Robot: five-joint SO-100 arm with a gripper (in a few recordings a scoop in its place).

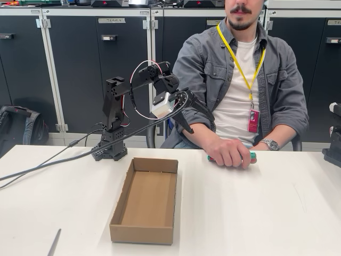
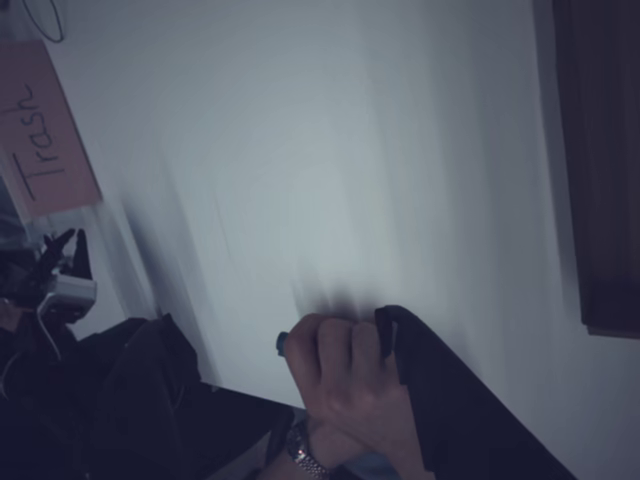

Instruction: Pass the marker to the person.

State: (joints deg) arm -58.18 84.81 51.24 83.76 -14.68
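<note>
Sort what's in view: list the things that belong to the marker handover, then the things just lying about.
Part of the job:
marker, held in the person's hand on the table
gripper, raised above the table, holding nothing

Just lying about:
cardboard box, open
thin grey stick at the front table edge

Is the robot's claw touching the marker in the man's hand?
Apart. In the fixed view the gripper hangs in the air, well above the marker that the person's hand holds on the table.
</note>
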